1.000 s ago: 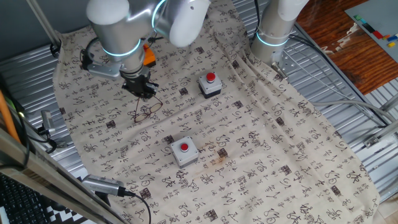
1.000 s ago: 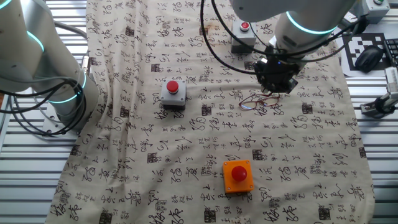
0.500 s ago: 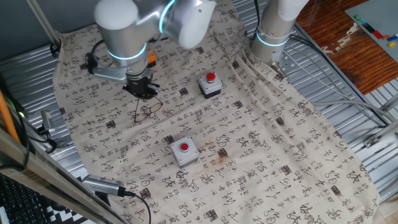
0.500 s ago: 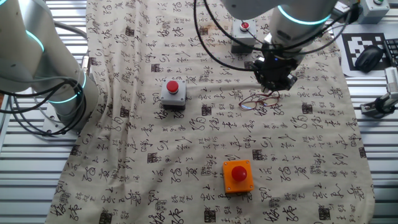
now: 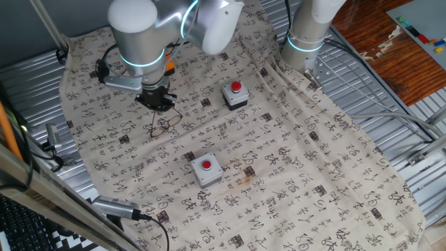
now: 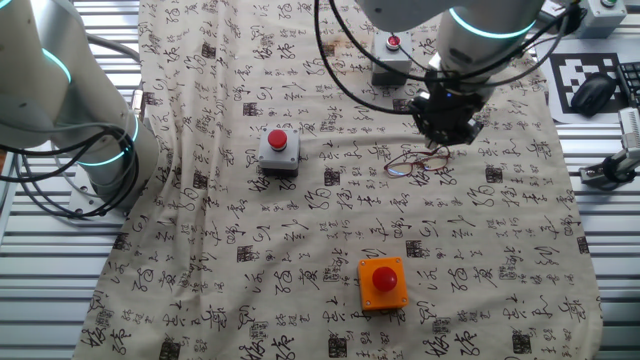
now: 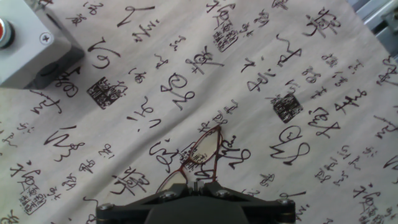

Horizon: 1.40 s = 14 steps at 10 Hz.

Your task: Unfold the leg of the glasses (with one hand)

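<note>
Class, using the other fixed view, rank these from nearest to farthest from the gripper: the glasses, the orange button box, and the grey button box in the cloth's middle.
1. The glasses, just below the gripper.
2. The grey button box, to its left, mid-cloth.
3. The orange button box, near the bottom edge.

Glasses (image 6: 412,163) are laid on the cloth (image 6: 300,250), a button box (image 6: 279,150) at their nine o'clock, the gripper (image 6: 446,138) at two o'clock.

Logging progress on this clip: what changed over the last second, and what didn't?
Only the arm shifted: the gripper stayed about where it was, hovering right by the glasses. It does not hold the leg. The glasses lie where they were on the cloth, and the grey button boxes and orange button box have not moved.
</note>
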### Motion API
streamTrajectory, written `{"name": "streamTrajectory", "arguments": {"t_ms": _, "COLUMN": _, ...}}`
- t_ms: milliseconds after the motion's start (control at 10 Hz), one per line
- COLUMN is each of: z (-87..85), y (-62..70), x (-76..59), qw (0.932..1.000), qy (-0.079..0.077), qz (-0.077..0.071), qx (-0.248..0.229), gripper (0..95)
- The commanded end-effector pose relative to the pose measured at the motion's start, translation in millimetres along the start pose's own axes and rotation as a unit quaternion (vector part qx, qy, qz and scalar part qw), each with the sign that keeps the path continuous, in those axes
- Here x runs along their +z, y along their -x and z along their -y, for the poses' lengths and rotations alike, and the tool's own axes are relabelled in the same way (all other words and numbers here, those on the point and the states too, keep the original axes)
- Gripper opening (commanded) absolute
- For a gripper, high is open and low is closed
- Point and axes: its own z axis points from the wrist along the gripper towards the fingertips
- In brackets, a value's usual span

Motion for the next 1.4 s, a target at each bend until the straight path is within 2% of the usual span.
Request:
{"name": "streamTrajectory", "arguments": {"t_ms": 100, "z": 1.8, "y": 2.3, "x": -1.8, "qw": 1.0000, "qy": 0.000, "qz": -0.001, "qx": -0.002, "gripper": 0.0}}
{"name": "streamTrajectory", "arguments": {"t_ms": 400, "z": 2.6, "y": 6.0, "x": -5.0, "qw": 1.0000, "qy": 0.005, "qz": -0.001, "qx": 0.000, "gripper": 0.0}}
{"name": "streamTrajectory", "arguments": {"t_ms": 700, "z": -3.7, "y": 8.2, "x": -8.7, "qw": 0.9999, "qy": 0.008, "qz": -0.003, "qx": 0.006, "gripper": 0.0}}
{"name": "streamTrajectory", "arguments": {"t_ms": 1000, "z": -8.6, "y": 0.6, "x": -1.8, "qw": 0.9999, "qy": 0.009, "qz": -0.001, "qx": 0.009, "gripper": 0.0}}
{"name": "streamTrajectory", "arguments": {"t_ms": 1300, "z": -9.0, "y": -5.3, "x": 3.8, "qw": 1.0000, "qy": 0.001, "qz": -0.003, "qx": 0.006, "gripper": 0.0}}
{"name": "streamTrajectory", "arguments": {"t_ms": 1400, "z": -4.1, "y": -6.3, "x": 6.8, "qw": 1.0000, "qy": -0.005, "qz": 0.001, "qx": -0.003, "gripper": 0.0}}
